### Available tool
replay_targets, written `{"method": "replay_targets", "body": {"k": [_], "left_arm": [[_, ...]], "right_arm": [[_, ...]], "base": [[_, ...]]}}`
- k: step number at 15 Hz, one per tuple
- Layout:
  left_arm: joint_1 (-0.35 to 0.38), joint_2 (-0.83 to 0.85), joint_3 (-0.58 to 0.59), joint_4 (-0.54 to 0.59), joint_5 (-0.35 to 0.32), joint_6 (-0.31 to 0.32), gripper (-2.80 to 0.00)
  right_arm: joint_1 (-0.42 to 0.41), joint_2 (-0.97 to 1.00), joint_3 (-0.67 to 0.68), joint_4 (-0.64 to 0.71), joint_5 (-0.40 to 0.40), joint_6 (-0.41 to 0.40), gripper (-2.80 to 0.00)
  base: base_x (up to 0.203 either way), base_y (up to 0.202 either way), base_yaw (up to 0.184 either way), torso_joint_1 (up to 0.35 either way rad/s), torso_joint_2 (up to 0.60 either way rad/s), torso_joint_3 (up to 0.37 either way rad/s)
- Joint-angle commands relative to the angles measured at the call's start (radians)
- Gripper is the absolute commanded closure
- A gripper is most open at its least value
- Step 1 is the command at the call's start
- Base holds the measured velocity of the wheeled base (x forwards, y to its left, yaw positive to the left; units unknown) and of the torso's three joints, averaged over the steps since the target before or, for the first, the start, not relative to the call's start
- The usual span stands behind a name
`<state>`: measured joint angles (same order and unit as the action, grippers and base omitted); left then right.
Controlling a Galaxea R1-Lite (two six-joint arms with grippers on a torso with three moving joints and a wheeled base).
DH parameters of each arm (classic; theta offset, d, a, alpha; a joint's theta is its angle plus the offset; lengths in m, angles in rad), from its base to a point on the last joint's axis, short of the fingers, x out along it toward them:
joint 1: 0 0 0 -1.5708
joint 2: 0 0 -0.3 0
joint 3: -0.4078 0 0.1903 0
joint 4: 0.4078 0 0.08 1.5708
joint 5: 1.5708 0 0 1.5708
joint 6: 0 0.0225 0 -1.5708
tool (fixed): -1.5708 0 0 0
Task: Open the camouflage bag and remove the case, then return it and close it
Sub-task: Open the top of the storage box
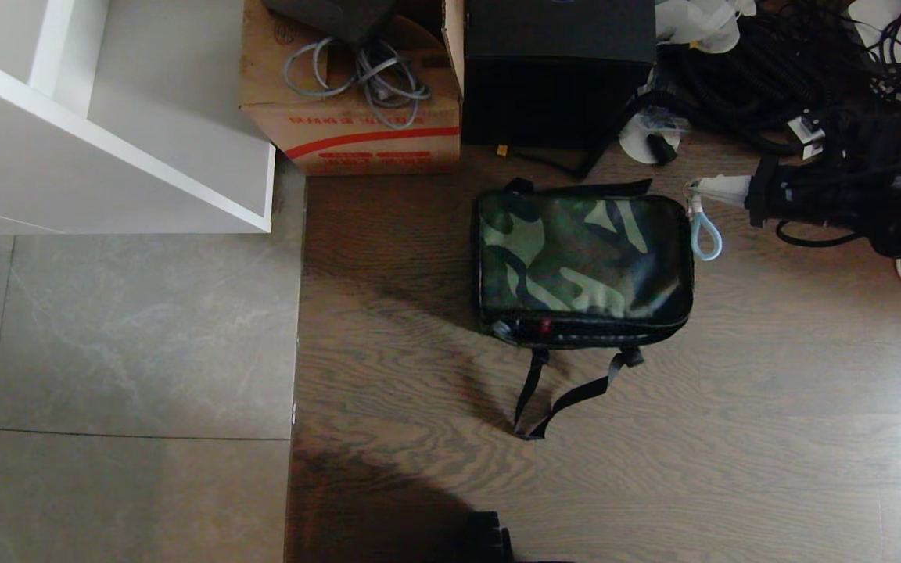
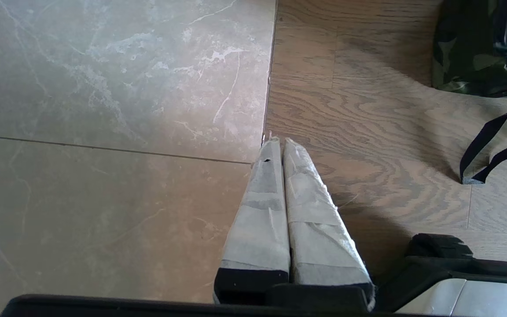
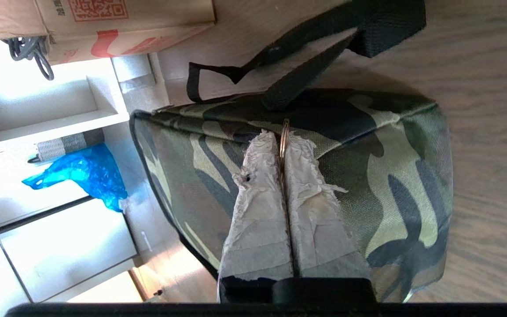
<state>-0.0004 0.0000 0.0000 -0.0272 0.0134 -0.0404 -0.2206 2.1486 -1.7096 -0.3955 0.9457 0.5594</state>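
Note:
The camouflage bag lies flat on the wood floor, its black straps trailing toward me and a strip of red showing along its near zipper edge. At the bag's far right corner, my right gripper is shut on the thin ring of the zipper pull; a pale loop hangs beside that corner. The bag fills the right wrist view behind the taped fingers. My left gripper hangs shut and empty over the seam between tile and wood, left of the bag. The case is out of view.
Behind the bag stand a cardboard box with grey cables on it and a tall black box. A tangle of black cables fills the back right. A white shelf unit stands at the back left on the tile floor.

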Motion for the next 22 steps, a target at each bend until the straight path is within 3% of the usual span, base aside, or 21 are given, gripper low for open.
{"method": "replay_targets", "body": {"k": [1, 2, 3, 4, 7, 11, 14, 15, 16, 22], "left_arm": [[0.000, 0.000, 0.008, 0.000, 0.000, -0.001, 0.00], [-0.001, 0.000, 0.008, 0.000, 0.000, -0.001, 0.00], [-0.001, 0.000, 0.008, 0.000, 0.000, -0.001, 0.00], [-0.001, 0.000, 0.008, 0.000, 0.000, -0.001, 0.00], [0.000, 0.000, 0.008, 0.000, 0.000, -0.001, 0.00], [-0.001, 0.000, 0.008, 0.000, 0.000, -0.001, 0.00], [-0.001, 0.000, 0.008, 0.000, 0.000, -0.001, 0.00], [-0.001, 0.000, 0.008, 0.000, 0.000, -0.001, 0.00], [-0.001, 0.000, 0.008, 0.000, 0.000, -0.001, 0.00], [-0.001, 0.000, 0.008, 0.000, 0.000, -0.001, 0.00]], "right_arm": [[-0.001, 0.011, -0.009, -0.016, 0.005, 0.002, 0.00], [-0.003, 0.013, -0.002, -0.012, 0.004, 0.002, 0.00], [-0.004, 0.015, 0.002, -0.013, 0.004, -0.002, -0.51], [-0.013, 0.011, 0.007, -0.018, 0.004, -0.006, -2.80], [-0.040, -0.012, 0.037, -0.016, 0.022, -0.004, -2.80], [-0.116, -0.103, 0.162, -0.011, 0.170, -0.010, -2.80], [-0.169, -0.243, 0.343, -0.003, 0.258, -0.003, -2.80], [-0.184, -0.300, 0.410, 0.009, 0.265, -0.002, -2.22], [-0.198, -0.364, 0.470, 0.024, 0.270, -0.001, 0.00], [-0.263, -0.827, 0.970, 0.034, 0.228, -0.065, 0.00]], "base": [[0.000, 0.000, 0.000, 0.000, 0.00, 0.000], [0.000, 0.000, 0.000, 0.000, 0.00, 0.000], [0.000, 0.000, 0.000, 0.000, 0.00, 0.000], [0.000, 0.000, 0.000, 0.000, 0.00, 0.000], [0.000, 0.000, 0.000, 0.000, 0.00, 0.000], [0.000, 0.000, 0.000, 0.000, 0.00, 0.000], [0.000, 0.000, 0.000, 0.000, 0.00, 0.000], [0.000, 0.000, 0.000, 0.000, 0.00, 0.000], [0.000, 0.000, 0.000, 0.000, 0.00, 0.000], [0.000, 0.000, 0.000, 0.000, 0.00, 0.000]]}}
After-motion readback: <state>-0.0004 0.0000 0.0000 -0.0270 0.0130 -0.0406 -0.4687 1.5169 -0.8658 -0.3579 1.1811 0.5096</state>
